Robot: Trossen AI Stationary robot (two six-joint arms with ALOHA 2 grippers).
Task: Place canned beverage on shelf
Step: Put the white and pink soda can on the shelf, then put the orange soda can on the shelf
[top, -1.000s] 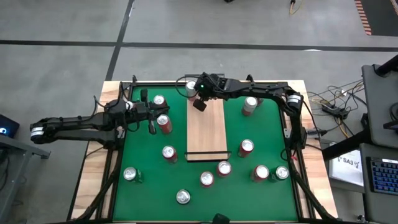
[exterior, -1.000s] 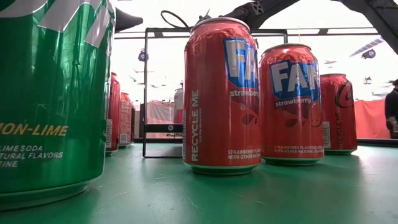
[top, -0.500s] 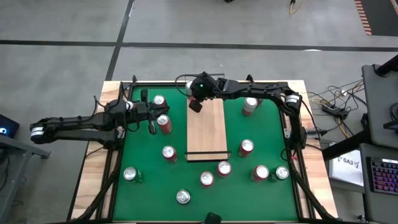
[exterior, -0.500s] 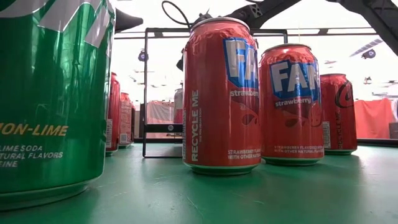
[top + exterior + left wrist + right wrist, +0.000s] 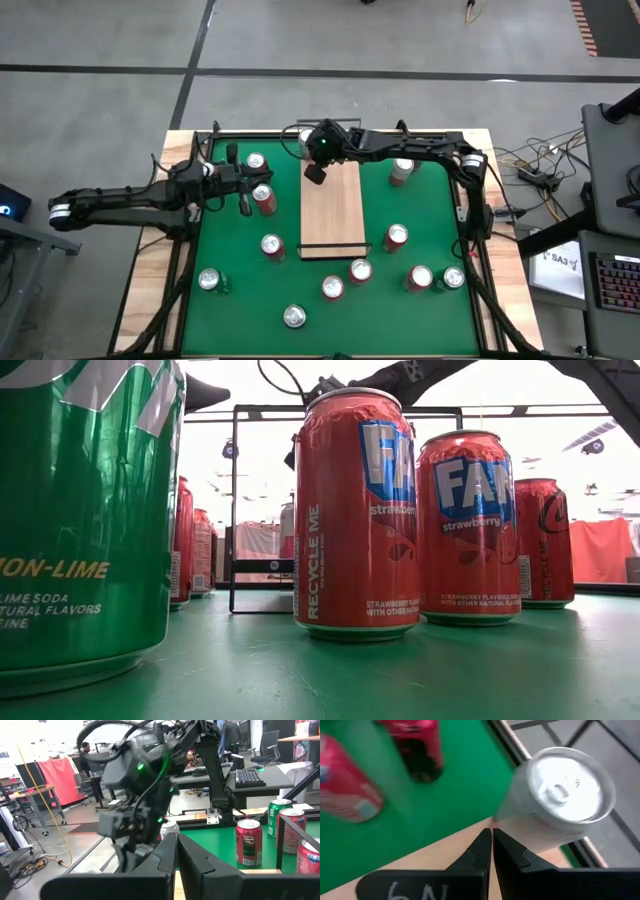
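Green mat: covers the surface (image 5: 235, 300); red and green cans scattered on it, most in the lower half of the high view.
Shelf: pale wood board (image 5: 332, 215), frame centre, long axis running top to bottom; nothing stands on the board away from its upper end.
Right pincer: (image 5: 314, 172) at the shelf's upper end, near its left corner; fingers pressed together, holding nothing.
Placed can (my guess): silver-topped can (image 5: 305, 141), upper centre of the high view, on the shelf's upper-left end.
Wrist check: right wrist view shows that can (image 5: 559, 802) upright just past the closed fingertips (image 5: 483, 841), by the wood edge; touching or not, cannot tell.
Key relation: can lies up-frame and slightly left of the right pincer, very near; the can stands on the shelf, at its upper end.
Left pincer: (image 5: 244, 206) left of centre, beside a red can (image 5: 263, 199); fingers together, empty, waiting.
Nearer arm: right, clearly; left arm is well apart from the silver can.
Can axis: vertical, lid up.
Next move (judgement): right pincer leaves this can and goes for another on the mat.
Risk: closed tips this near could knock it over.
Progress: one can already on the board's upper-left end.
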